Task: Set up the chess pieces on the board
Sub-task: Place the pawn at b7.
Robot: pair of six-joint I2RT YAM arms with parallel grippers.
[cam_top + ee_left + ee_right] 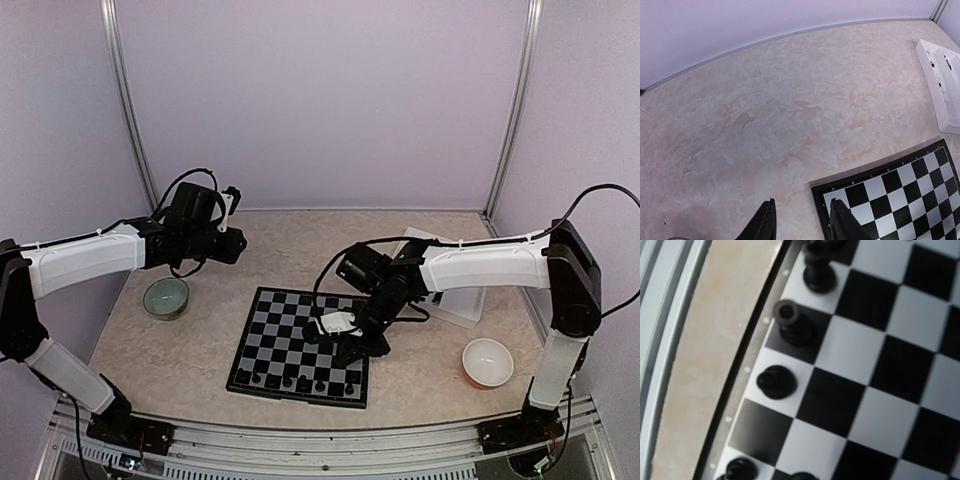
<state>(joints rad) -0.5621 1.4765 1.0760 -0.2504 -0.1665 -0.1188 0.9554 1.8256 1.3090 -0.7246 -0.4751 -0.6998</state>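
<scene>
- At the middle of the worktop (300, 250), lying flat: the board (290, 330), black and light grey checks inside a thin black border.
- Along the board's near edge, mostly in a single row: the chess pieces (290, 382), several, black, upright. In the right wrist view, seen close: each within its own square, most right beside the border.
- Low over the near right part of the board, just above that row: right fingers (348, 350), pointing down. Not visible in the right wrist view. Closed or all but closed; cannot tell whether gripping anything.
- Raised over the far left of the worktop, well apart from the pieces: left fingers (237, 245). Parted partway, with nothing between, only bare worktop below and a corner of the board just beside.
- Left of the board, apart from it: green bowl (166, 297).
- Right of the board, toward the near edge: orange bowl (488, 362), white inside.
- At the far right, partly behind the right arm (480, 265): white tray (940, 107), with a few dark specks in its compartments, too small to name.
</scene>
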